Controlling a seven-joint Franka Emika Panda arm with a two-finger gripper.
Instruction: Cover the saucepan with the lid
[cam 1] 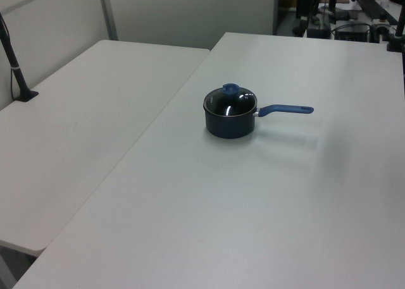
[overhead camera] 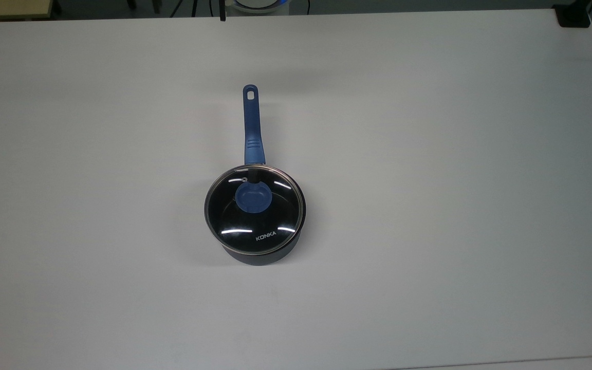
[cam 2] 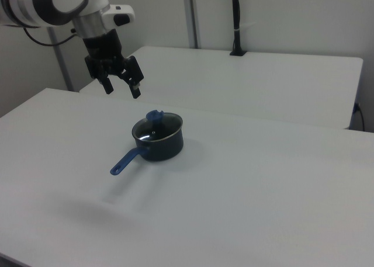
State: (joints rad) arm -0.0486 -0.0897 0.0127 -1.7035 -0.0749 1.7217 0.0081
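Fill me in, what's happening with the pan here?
The lid already sits on the saucepan, which stands alone on the white table. The Franka's hand is open, holds nothing, and hangs in the air up and to the right view's left of the pan. Nothing is touching the pan; the task looks done.
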